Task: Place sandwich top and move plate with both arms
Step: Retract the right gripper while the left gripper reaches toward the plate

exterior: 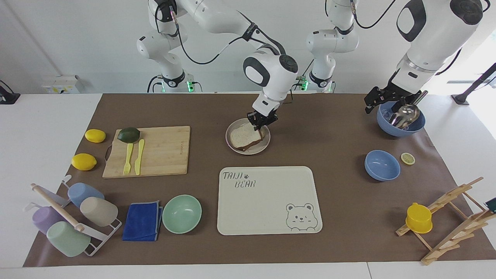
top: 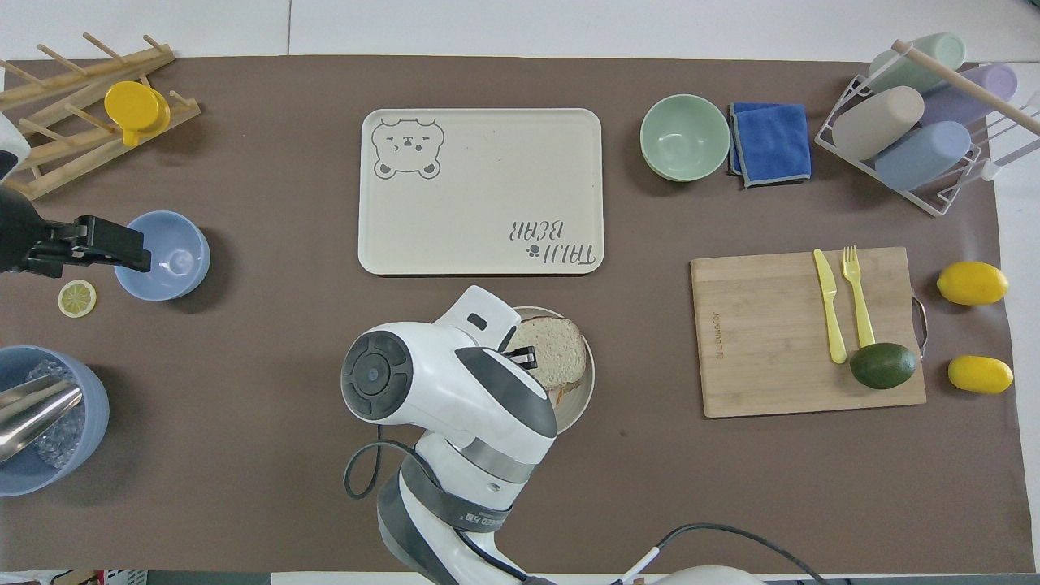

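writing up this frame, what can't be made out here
- Round pale beige plate, overhead view: the right arm's white wrist covers much of it.
- Whatever lies under the square light brown bread slice: hidden by the slice in both views.
- Right gripper, over the slice: contact with the bread unclear.
- Blue bowl at the left arm's end: cut off by the overhead edge.

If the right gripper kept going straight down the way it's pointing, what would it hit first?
Most likely the sandwich top: the right gripper points down at the corner of that slice nearest the robots, on the plate. Whether it already touches the bread is unclear.
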`<state>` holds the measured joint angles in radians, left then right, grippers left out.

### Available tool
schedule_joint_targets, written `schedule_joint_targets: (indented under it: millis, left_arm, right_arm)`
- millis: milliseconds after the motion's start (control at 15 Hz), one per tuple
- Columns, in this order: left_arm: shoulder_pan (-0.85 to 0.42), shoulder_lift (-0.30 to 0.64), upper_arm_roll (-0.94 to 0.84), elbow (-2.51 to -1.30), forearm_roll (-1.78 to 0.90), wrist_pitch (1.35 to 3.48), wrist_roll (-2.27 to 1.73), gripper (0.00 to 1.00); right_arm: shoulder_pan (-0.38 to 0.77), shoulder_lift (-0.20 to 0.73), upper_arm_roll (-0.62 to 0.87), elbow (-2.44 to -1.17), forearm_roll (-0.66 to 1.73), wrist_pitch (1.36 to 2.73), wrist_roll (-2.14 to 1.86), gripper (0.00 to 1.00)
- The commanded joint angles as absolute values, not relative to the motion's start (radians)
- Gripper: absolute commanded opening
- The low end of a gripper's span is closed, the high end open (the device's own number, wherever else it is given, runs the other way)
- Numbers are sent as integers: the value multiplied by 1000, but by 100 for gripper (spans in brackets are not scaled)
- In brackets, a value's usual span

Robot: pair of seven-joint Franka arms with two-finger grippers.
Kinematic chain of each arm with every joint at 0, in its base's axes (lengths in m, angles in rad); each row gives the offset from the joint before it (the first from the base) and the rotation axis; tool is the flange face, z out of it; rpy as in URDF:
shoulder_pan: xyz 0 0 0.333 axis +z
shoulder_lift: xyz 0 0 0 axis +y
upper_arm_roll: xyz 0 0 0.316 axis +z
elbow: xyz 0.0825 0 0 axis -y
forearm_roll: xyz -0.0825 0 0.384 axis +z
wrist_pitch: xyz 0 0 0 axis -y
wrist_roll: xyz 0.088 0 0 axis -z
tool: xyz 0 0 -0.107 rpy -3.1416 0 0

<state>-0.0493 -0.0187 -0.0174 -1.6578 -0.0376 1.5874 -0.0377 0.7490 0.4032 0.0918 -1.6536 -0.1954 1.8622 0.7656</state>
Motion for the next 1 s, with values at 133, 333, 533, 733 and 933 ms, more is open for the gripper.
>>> schedule_joint_targets:
  millis: [133,333,533,733,933]
  left_arm:
    - [-46,-23,-25,-1652,-20,1568,-49,100]
    - [-58,-26,-26,-1663,-20,1574,-51,100]
    - [-96,-72,-40,-1757,-25,1621,-64,100]
    - [-234,-147,-40,-1946,-29,1787,-261,100]
    - [-337,-158,-40,-2051,-98,1906,-377,100]
  right_arm:
    - [730,370,98,-1648,-167,1894,772,100]
    - [639,299,94,-1657,-167,1884,744,100]
    - [459,220,95,-1657,-82,1821,585,100]
    - [312,164,92,-1654,-51,1761,523,100]
    - [221,92,87,-1644,-22,1677,433,100]
